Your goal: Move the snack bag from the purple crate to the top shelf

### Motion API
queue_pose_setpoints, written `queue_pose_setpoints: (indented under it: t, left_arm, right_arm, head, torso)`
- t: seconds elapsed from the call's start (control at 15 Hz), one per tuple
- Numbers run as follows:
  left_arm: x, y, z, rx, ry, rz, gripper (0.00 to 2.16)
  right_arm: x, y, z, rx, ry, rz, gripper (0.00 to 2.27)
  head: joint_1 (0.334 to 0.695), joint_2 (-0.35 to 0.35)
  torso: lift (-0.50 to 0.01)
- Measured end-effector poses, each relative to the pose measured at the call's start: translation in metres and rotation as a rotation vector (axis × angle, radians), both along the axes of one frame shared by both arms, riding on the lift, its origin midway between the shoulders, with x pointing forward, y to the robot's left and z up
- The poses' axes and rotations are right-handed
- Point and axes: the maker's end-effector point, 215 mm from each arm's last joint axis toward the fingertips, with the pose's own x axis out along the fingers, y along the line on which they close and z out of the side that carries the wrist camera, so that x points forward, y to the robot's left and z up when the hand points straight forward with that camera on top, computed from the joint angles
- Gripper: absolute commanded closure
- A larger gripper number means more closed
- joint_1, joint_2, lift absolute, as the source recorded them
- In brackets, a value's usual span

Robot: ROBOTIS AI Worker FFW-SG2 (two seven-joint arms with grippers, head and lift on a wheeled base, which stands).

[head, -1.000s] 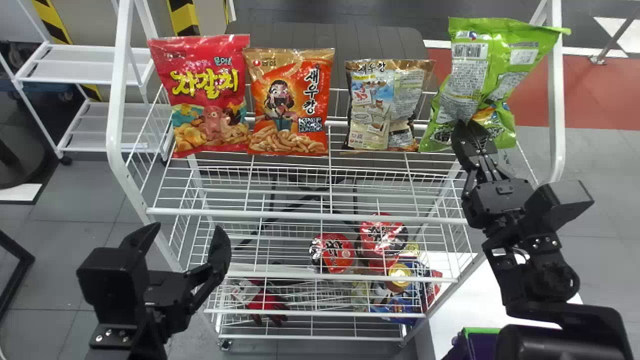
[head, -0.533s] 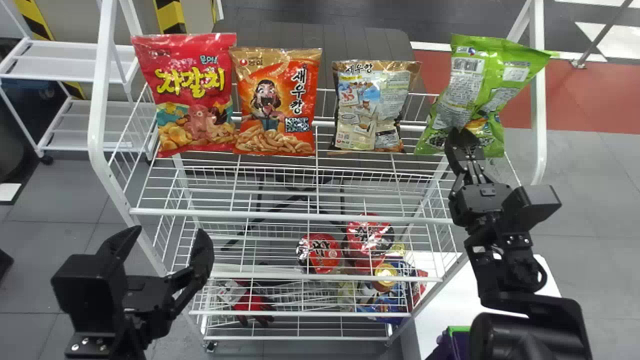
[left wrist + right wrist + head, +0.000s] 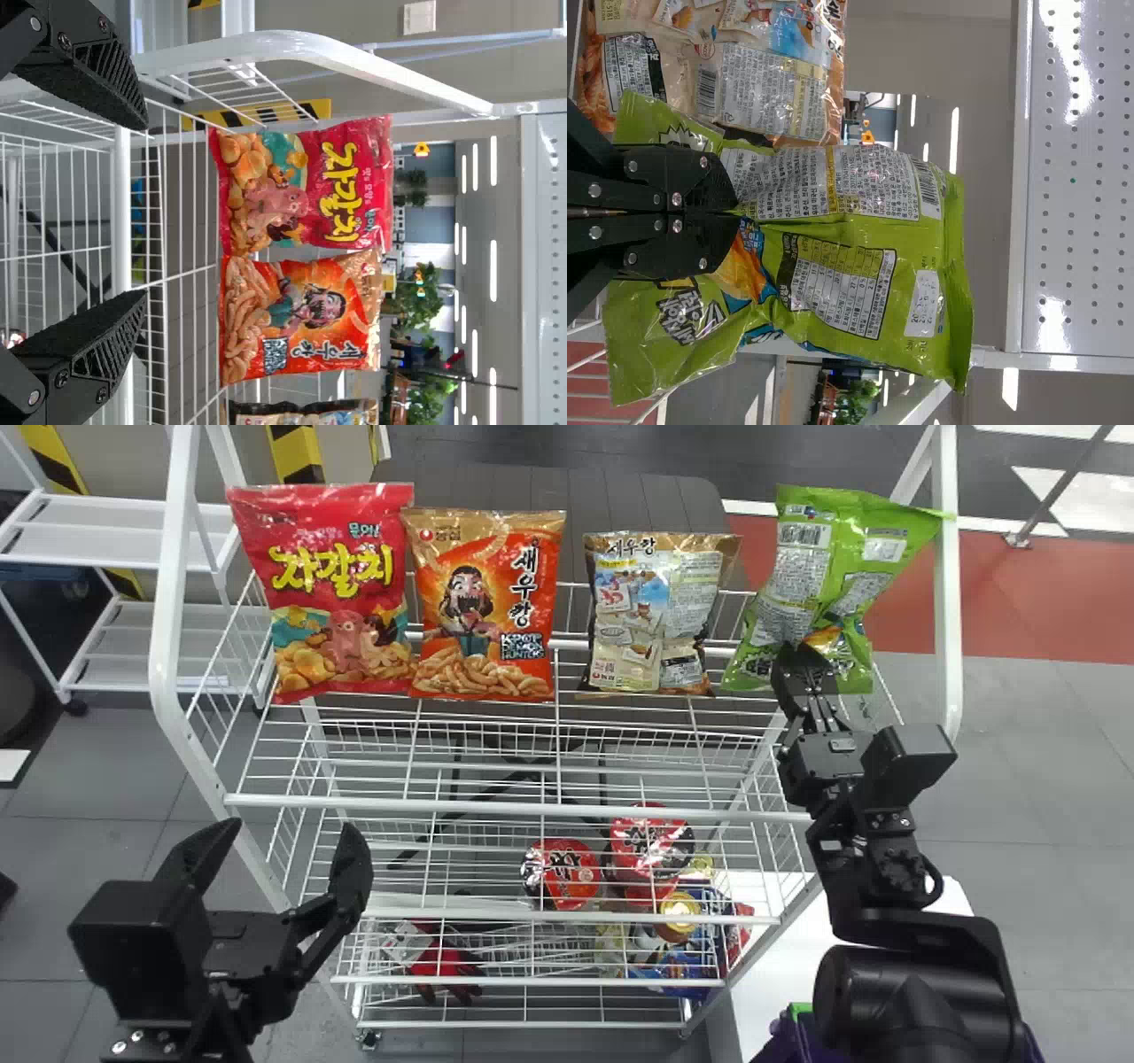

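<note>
Green snack bag (image 3: pixel 824 558) gripped at top shelf's right edge

Top shelf (image 3: pixel 532 809): bagged row along the back; brown bag (image 3: pixel 656 615) nearest the free slot, presumably why the green one's held at the back right corner. Purple crate (image 3: pixel 788 1045) low, near right. Green snack bag roughly upright, leaning; can't tell if its bottom rests. Right gripper (image 3: pixel 804 654) closed on its lower middle, likely so it stands when released. Left gripper (image 3: pixel 292 828) open, parked by front left corner.

Free shelf (image 3: pixel 514 808) front — right-hand post (image 3: pixel 949 602)
</note>
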Motion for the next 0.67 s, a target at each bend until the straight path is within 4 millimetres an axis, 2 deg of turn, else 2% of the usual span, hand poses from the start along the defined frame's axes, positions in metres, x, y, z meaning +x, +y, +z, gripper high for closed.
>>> queue_pose_setpoints:
  t: [0.67]
  left_arm:
    - [-0.002,0.0,-0.005,0.005,0.004,-0.001,0.16]
  right_arm:
    - [0.022,-0.002,-0.019,0.0,0.063,-0.021,1.98]
  head:
    - [0.695,-0.105]
  torso:
    - [0.0]
